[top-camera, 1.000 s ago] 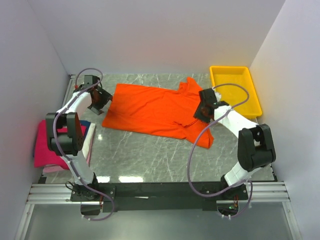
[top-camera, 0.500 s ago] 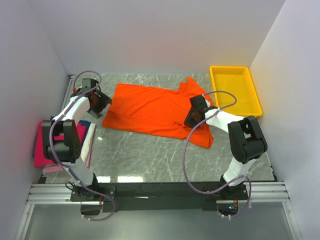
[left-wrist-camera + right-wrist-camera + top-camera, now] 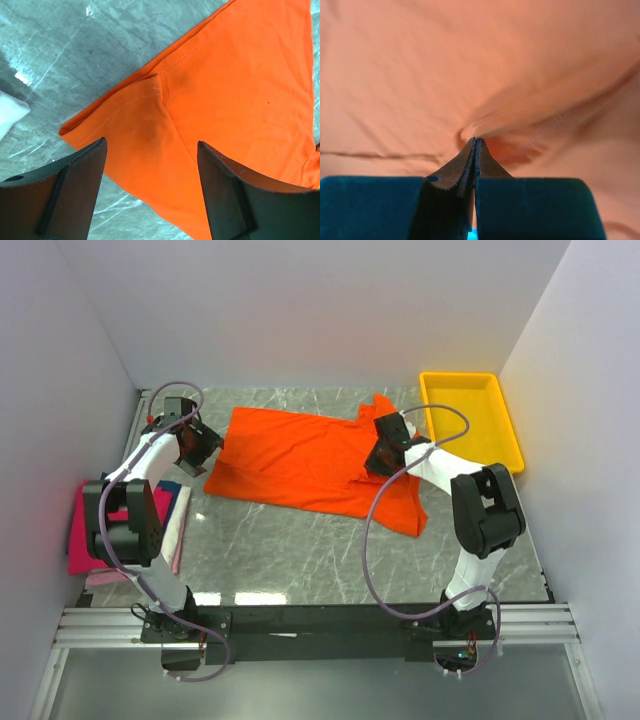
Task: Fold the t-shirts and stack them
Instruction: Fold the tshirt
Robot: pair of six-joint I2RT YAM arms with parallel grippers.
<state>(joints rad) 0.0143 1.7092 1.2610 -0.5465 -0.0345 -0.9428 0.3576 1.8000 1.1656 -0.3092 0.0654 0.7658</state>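
A bright orange t-shirt (image 3: 290,455) lies spread flat across the back of the table, one sleeve pointing toward the near right. My left gripper (image 3: 205,445) hovers open over the shirt's left corner; in the left wrist view its fingers (image 3: 85,170) straddle the orange cloth (image 3: 150,115) without touching it. My right gripper (image 3: 375,465) is down on the shirt's right side. In the right wrist view it (image 3: 475,141) is shut, pinching a small raised fold of orange cloth (image 3: 420,75). A magenta shirt (image 3: 90,540) tops a folded stack at the left edge.
A yellow plastic tray (image 3: 508,435) stands at the back right beside the shirt. Dark blue (image 3: 172,487) and pale (image 3: 180,530) cloth edges show in the stack by the left arm. White walls close in the table on three sides.
My right gripper slid left and back across the orange shirt, then closed on a fold of it. The left gripper shifted slightly at first and stays open.
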